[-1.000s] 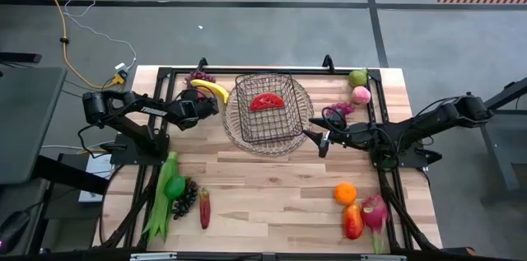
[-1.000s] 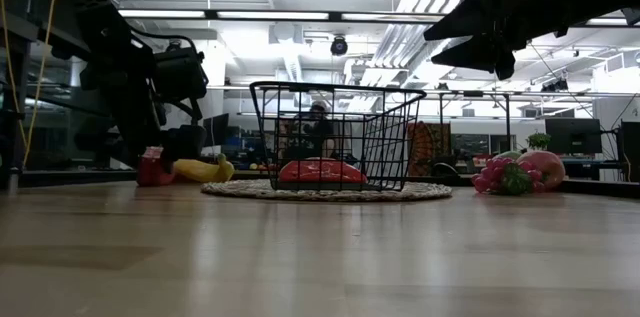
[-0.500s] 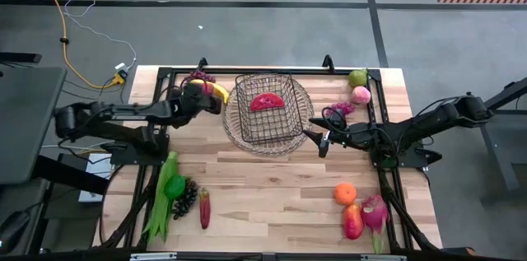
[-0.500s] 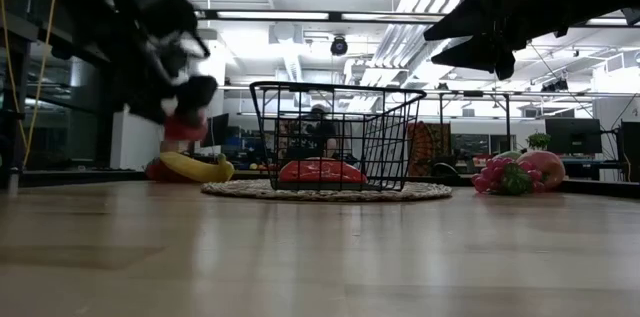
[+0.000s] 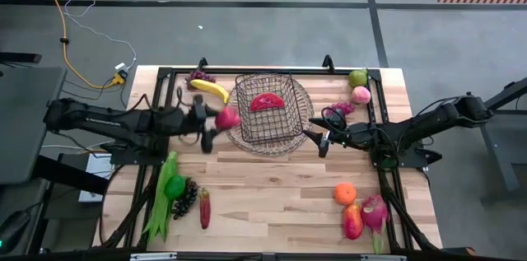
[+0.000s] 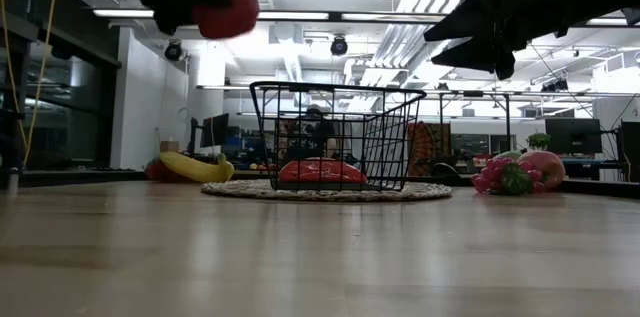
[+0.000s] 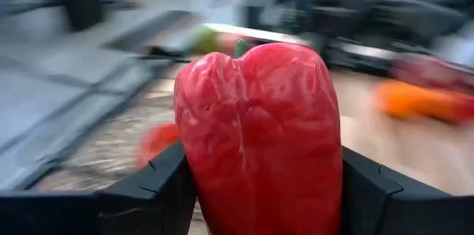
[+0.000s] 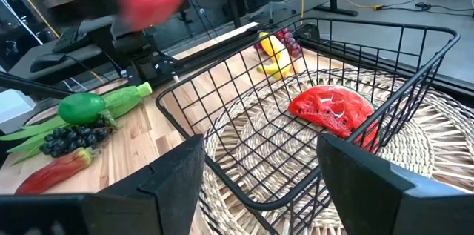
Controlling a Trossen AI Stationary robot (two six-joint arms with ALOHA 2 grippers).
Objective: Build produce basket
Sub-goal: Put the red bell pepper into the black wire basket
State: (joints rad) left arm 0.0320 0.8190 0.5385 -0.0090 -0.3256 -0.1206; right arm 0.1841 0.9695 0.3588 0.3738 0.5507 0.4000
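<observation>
lifted since: glossy red pepper (image 7: 259, 135) in left pincer (image 5: 216, 121).

Motion blur smeared the red pepper (image 6: 226, 7) in the left gripper (image 7: 259, 190), and the table behind it dissolved into streaks

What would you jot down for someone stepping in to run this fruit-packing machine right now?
Left gripper: shut on a red pepper, held in the air just left of the basket.
Right gripper: open, empty, waiting at the basket's right side.
Done: watermelon slice lies in the basket, which sits on the wicker tray.
Left: banana and grapes behind the left arm; green beans, dark grapes at front left; orange, dragon fruit at front right; pear at back right.
</observation>
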